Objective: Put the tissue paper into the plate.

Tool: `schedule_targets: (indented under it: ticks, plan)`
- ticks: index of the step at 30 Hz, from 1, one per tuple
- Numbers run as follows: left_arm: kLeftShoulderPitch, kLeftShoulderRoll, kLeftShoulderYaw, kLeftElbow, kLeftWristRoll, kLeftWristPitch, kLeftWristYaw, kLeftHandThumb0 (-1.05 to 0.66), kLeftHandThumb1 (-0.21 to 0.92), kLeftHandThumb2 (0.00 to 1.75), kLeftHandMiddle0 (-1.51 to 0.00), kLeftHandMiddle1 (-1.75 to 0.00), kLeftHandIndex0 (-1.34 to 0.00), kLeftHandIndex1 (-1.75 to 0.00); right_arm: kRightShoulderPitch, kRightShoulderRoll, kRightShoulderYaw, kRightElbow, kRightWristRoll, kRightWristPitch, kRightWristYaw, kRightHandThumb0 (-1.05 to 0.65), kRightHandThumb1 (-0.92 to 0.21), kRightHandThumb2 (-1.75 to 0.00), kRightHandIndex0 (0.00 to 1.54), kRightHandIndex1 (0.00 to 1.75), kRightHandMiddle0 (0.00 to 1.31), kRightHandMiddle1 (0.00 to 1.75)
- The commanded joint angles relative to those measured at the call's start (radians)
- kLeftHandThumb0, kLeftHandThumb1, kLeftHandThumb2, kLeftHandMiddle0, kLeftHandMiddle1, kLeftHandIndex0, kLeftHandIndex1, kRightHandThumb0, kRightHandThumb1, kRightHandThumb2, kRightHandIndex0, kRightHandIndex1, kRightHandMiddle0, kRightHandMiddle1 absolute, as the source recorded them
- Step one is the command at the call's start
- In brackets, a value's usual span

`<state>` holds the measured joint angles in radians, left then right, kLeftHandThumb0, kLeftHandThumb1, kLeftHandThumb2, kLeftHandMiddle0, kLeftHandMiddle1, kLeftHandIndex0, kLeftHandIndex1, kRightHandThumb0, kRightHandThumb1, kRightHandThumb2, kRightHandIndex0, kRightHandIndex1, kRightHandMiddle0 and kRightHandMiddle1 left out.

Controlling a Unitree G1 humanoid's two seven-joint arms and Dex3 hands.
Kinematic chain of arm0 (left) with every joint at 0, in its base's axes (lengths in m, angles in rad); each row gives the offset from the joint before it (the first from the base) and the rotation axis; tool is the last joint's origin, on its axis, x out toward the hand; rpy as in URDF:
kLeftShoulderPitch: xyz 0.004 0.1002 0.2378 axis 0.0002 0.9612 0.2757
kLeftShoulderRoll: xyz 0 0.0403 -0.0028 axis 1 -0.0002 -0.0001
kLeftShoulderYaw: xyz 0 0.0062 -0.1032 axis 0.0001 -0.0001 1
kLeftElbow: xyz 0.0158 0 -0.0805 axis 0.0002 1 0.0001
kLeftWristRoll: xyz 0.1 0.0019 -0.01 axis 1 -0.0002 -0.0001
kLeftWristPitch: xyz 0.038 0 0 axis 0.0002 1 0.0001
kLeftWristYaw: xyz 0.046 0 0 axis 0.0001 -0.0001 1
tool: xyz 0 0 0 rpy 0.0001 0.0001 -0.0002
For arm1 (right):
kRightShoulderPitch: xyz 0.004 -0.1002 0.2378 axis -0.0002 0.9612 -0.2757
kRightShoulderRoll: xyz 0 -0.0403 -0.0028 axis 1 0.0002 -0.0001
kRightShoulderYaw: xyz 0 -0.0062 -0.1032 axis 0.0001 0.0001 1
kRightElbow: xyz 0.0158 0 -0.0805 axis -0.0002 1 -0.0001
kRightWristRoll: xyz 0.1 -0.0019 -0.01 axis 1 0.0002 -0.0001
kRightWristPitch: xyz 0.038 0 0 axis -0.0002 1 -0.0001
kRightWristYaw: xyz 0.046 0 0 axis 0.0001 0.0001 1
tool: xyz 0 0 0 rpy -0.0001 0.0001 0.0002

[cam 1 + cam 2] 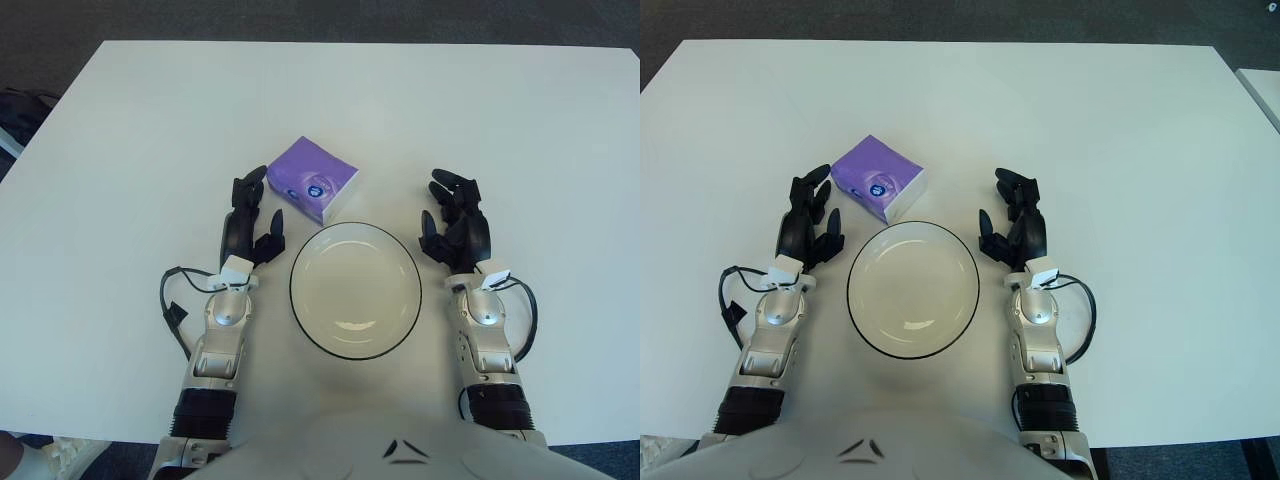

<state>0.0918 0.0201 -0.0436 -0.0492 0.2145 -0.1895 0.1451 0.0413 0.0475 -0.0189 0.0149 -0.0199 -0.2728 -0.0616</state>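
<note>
A purple tissue pack (313, 179) lies flat on the white table, just beyond the far left rim of an empty white plate (355, 290) with a dark rim. My left hand (252, 218) rests on the table left of the plate, fingers spread and empty, its fingertips a short way left of the tissue pack. My right hand (455, 222) rests on the table right of the plate, fingers spread and empty. The pack also shows in the right eye view (878, 177).
The white table (150, 150) stretches far beyond the plate. Its far edge and left edge border dark carpet. A black cable (172, 300) loops beside my left forearm and another beside my right forearm (524, 320).
</note>
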Motion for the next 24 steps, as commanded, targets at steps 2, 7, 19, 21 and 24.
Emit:
schedule_targets:
  ticks: [2, 7, 19, 21, 24]
  plan:
    - [0.042, 0.007, -0.007, 0.032, 0.007, 0.044, -0.011, -0.62, 0.92, 0.75, -0.46, -0.02, 0.00, -0.87, 0.035, -0.002, -0.003, 0.020, 0.005, 0.036, 0.003, -0.42, -0.68, -0.77, 0.35, 0.67, 0.00, 0.99]
    - [0.043, 0.010, -0.006, 0.033, 0.021, 0.036, -0.001, -0.63, 0.92, 0.75, -0.47, -0.03, 0.00, -0.87, 0.036, -0.002, -0.001, 0.021, 0.002, 0.034, 0.001, -0.43, -0.69, -0.76, 0.35, 0.67, 0.00, 0.98]
    - [0.038, 0.017, 0.014, -0.012, 0.067, 0.006, 0.047, -0.63, 0.92, 0.74, -0.47, -0.03, 0.00, -0.85, 0.029, 0.002, -0.002, 0.036, 0.006, 0.031, -0.002, -0.43, -0.68, -0.76, 0.36, 0.68, 0.00, 1.00]
    - [0.033, 0.024, 0.027, -0.026, 0.076, 0.005, 0.058, -0.63, 0.92, 0.74, -0.48, -0.03, 0.00, -0.85, 0.027, 0.002, -0.002, 0.040, 0.006, 0.029, -0.001, -0.43, -0.68, -0.76, 0.36, 0.68, 0.00, 1.00]
    - [0.012, 0.046, 0.061, -0.043, 0.076, 0.004, 0.064, -0.62, 0.92, 0.73, -0.48, -0.03, 0.00, -0.86, 0.024, 0.002, -0.001, 0.046, 0.006, 0.026, 0.000, -0.43, -0.68, -0.76, 0.36, 0.68, 0.00, 1.00]
